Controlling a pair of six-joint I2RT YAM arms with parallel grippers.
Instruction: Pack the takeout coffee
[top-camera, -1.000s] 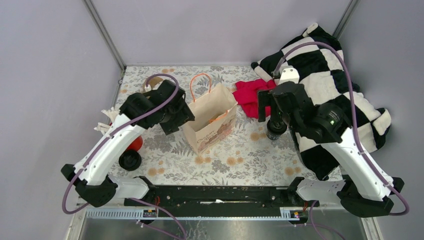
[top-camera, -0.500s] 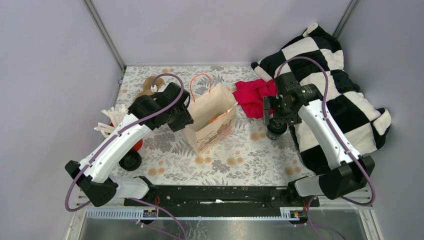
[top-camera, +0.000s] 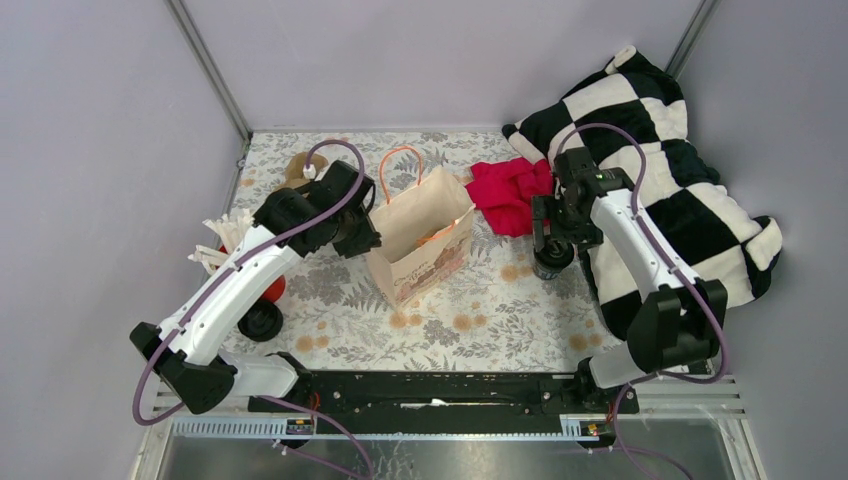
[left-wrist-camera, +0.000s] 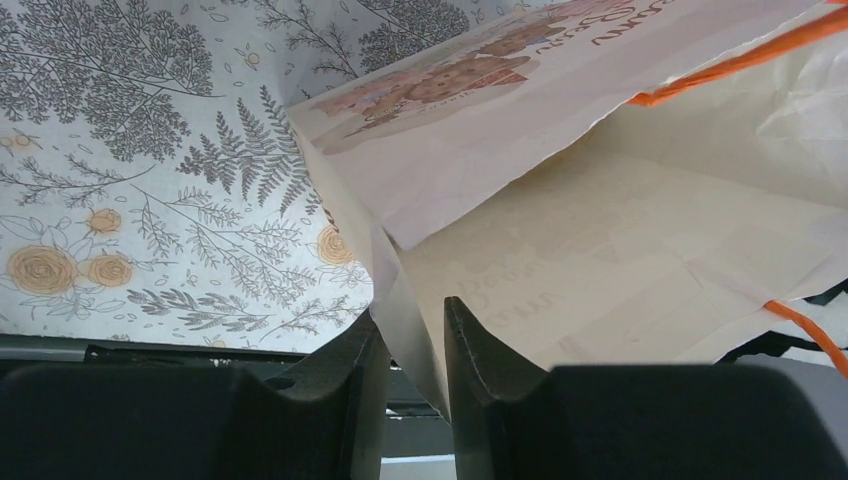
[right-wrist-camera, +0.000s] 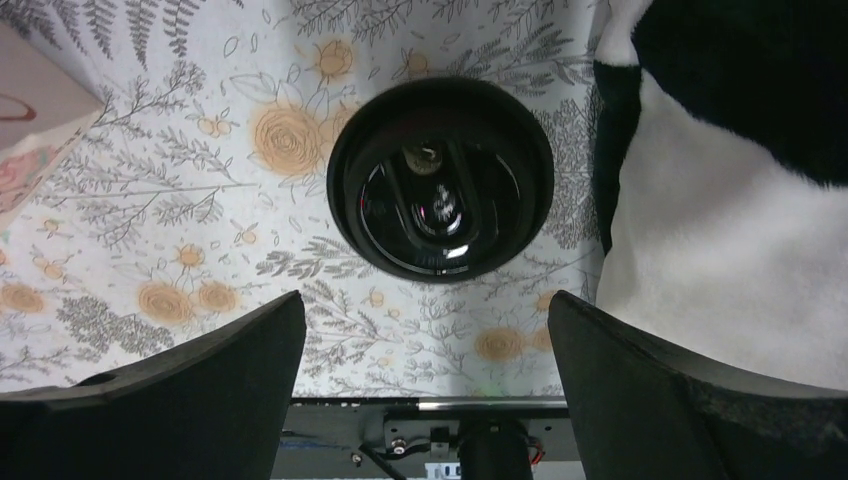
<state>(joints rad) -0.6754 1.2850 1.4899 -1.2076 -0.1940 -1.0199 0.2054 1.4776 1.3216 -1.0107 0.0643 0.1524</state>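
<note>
The takeout coffee (top-camera: 548, 262), a small black cup with a round black lid (right-wrist-camera: 440, 180), stands upright on the flowered tabletop just left of the checkered blanket. My right gripper (top-camera: 551, 226) hangs straight above it, pointing down. Its jaws (right-wrist-camera: 425, 300) are wide open and empty, with the lid just beyond the fingertips. The paper bag (top-camera: 420, 240) stands open at the middle of the table with one orange handle up and the other folded down inside. My left gripper (top-camera: 356, 234) is at the bag's left rim. In the left wrist view its jaws (left-wrist-camera: 415, 330) are still part open around a fold of the bag's edge (left-wrist-camera: 400, 290).
A red cloth (top-camera: 505, 195) lies behind the cup, and a black-and-white checkered blanket (top-camera: 660, 170) fills the right side. At the left edge are a red cup with white straws (top-camera: 225, 245), a black round object (top-camera: 260, 320) and a brown cardboard piece (top-camera: 295, 172).
My left gripper has narrowed from wide open onto the bag's left rim. My right arm has drawn back and settled its open gripper over the cup.
</note>
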